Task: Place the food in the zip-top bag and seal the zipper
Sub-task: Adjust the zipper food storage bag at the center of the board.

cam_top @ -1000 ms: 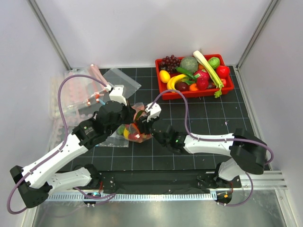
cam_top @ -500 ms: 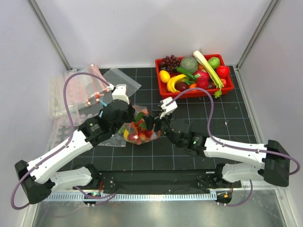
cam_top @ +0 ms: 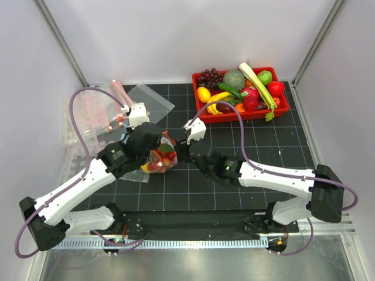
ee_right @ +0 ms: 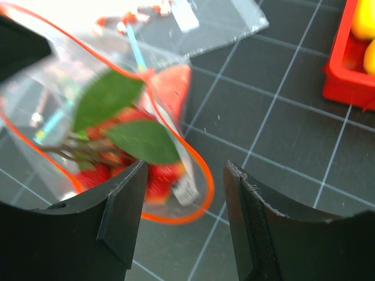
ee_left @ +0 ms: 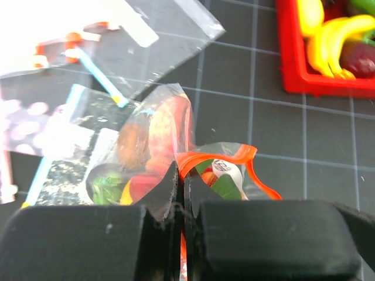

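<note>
In the top view, the zip-top bag sits left of the middle of the frame, held above the black gridded tabletop, between the ends of the 2 arms. The left arm reaches up from the lower left and the right arm comes in from the lower right.

In the left wrist view, the left jaws are pressed together along the bottom edge of the frame. They pinch the clear film of the bag at its mouth, and the zipper runs into the seam between them. To the right of the pinch the red-orange strip buckles outward in a loose fold.

In the right wrist view, the right jaws are spread, with 1 finger at lower left and the other at lower right. The mouth of the bag gapes as a red-orange loop in the upper left of the frame, and its lowest curve hangs between the 2 fingers. I cannot tell whether the strip touches either one.

The food lies inside the bag: red pieces under 2 green leaves, and a pale red wedge against the far wall.

A red tray of other toy produce stands at the upper right. Spare clear bags lie at the upper left.
</note>
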Controlling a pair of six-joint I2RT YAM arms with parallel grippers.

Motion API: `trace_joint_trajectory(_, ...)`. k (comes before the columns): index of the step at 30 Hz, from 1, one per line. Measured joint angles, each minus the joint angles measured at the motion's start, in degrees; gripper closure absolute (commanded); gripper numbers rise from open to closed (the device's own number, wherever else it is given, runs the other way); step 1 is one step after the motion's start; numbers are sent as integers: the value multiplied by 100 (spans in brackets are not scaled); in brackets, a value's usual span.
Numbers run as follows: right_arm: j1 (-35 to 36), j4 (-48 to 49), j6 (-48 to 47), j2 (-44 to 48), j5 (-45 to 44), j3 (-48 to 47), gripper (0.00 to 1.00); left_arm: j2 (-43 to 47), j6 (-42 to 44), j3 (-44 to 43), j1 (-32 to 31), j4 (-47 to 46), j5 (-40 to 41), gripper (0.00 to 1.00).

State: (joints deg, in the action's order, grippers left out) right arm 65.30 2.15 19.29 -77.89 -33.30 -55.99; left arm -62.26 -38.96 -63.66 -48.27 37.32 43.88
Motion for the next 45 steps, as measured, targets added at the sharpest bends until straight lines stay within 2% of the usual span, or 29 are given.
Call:
trace_joint_trajectory(8,-184,-273,267,-431,315,-262,39,603,-192,22,2,160,544,97)
trace_joint_trajectory(10,-350,-271,385,-588,544,-299,46,741,-232,42,2,153,608,97)
trace_joint_trajectory(11,-426,-282,455,-662,660,-299,50,785,-243,55,4,153,619,97)
trace_joint_trajectory(12,-492,-291,498,-732,774,-299,63,802,-251,63,4,155,623,97)
trace_joint_trajectory(14,-577,-313,570,-817,929,-299,78,782,-260,79,4,153,616,97)
trace_joint_trajectory(15,-595,-323,612,-835,1005,-299,91,763,-262,90,2,153,603,97)
trace_joint_trajectory(17,-590,-334,643,-820,1075,-299,98,719,-258,120,2,131,564,97)
trace_joint_trajectory(22,-577,-413,656,-455,1099,-208,99,551,-149,166,9,-111,90,98)
trace_joint_trajectory(29,-579,-76,590,553,1314,166,99,-66,37,79,15,-575,-1585,98)
trace_joint_trajectory(36,-579,372,549,866,1506,468,99,-498,42,79,20,-1062,-3106,98)
trace_joint_trajectory(45,-579,413,527,1209,1377,699,99,-634,151,79,68,-1204,-3912,95)
